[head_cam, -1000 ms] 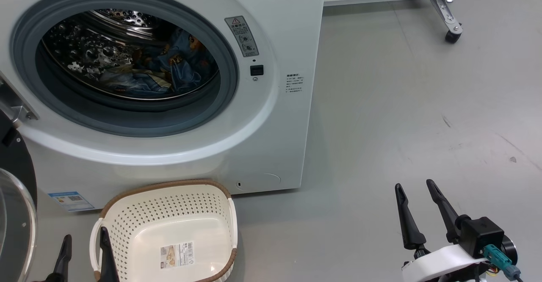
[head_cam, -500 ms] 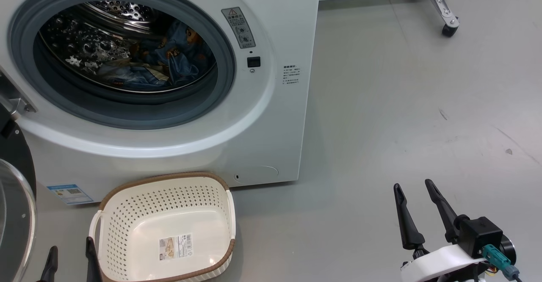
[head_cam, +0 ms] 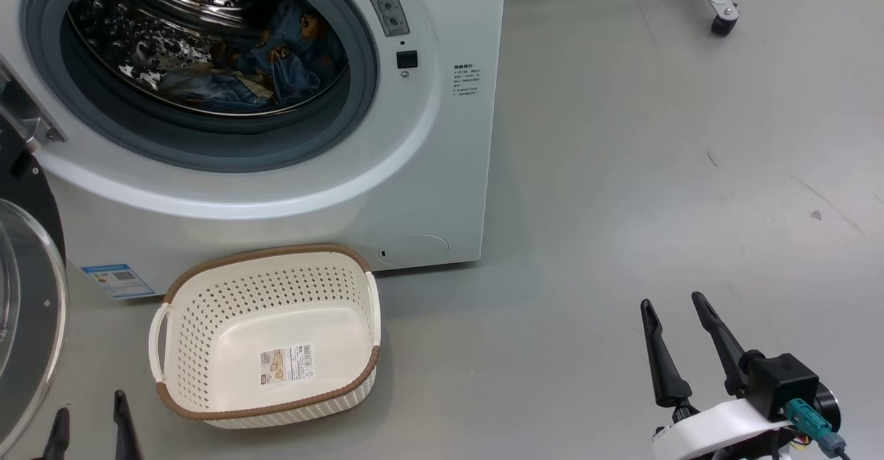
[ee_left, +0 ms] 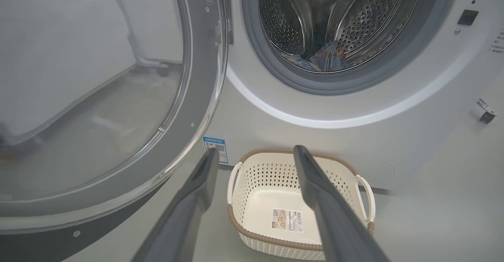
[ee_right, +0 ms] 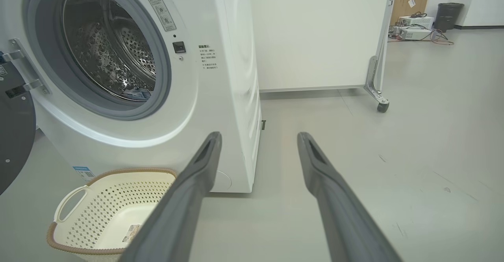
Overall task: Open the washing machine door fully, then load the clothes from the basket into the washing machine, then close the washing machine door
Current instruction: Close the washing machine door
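From the head view I looked down on the washing machine (head_cam: 428, 190) in the upper left, its mouth uncovered. The clothes (head_cam: 276, 52) lay inside the steel drum (head_cam: 159, 25), a rumpled heap of light-blue fabric with orange-brown figures toward the right of the opening. The basket (head_cam: 228, 294) stood on the grey floor (head_cam: 621, 170) just in front of the machine, low in the frame, its bare bottom showing the barcode label (head_cam: 286, 365). The washing machine door (head_cam: 24, 294) hung swung out at the left edge, with its black rim and bulging clear glass, well apart from the opening.

The left fingers (head_cam: 124, 429) poked up at the bottom left corner, beside the basket without touching it. The right fingers (head_cam: 661, 356) stood at the lower right over bare floor. Both pairs were spread wide and held nothing.

The left wrist view gave me far more of the door, its broad glass face reflecting the room across the left half. The right wrist view added the machine's white side panel (ee_right: 240, 77). Behind it was a white partition (ee_right: 315, 34) on a castor (ee_right: 382, 106), with a dark bin (ee_right: 449, 14) far off at the upper right.
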You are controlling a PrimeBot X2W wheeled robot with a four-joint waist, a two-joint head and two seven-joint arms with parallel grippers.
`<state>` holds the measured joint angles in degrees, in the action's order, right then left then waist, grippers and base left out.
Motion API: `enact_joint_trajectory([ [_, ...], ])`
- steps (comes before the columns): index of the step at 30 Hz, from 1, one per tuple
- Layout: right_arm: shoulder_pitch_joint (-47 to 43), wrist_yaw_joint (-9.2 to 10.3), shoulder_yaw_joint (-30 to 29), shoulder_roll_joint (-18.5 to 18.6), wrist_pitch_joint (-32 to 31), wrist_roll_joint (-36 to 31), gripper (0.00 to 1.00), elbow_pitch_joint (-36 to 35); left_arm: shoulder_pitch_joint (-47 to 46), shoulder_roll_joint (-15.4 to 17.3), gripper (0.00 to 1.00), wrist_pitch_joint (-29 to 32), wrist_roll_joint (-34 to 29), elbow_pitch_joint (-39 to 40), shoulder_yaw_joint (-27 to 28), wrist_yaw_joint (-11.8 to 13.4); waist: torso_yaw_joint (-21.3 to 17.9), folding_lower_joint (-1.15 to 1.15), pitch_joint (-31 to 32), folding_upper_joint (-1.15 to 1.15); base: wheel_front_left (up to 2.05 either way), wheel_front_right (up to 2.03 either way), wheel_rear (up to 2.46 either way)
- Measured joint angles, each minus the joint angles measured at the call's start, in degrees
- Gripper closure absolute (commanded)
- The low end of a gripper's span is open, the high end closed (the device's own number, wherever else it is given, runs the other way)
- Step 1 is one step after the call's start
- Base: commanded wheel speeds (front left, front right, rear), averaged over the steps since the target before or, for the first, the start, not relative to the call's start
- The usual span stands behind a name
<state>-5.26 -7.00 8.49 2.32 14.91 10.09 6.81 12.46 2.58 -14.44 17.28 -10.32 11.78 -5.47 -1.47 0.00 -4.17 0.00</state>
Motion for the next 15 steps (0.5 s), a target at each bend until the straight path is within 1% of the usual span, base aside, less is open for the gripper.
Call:
enact_joint_trajectory([
  [8, 0.1, 0.00, 0.0, 0.0, 0.0, 0.0, 0.00, 0.0, -2.0, 0.0, 0.00, 0.0, -0.1, -2.2, 1.8, -1.1, 0.0, 0.00, -0.2, 0.00, -0.82, 0.82, 0.00],
  [15, 0.1, 0.00, 0.2, 0.0, 0.0, 0.0, 0.00, 0.0, -2.8, 0.0, 0.00, 0.0, -0.4, -3.0, 2.9, -1.4, -0.1, 0.00, -0.1, 0.00, -0.51, 0.51, 0.00],
])
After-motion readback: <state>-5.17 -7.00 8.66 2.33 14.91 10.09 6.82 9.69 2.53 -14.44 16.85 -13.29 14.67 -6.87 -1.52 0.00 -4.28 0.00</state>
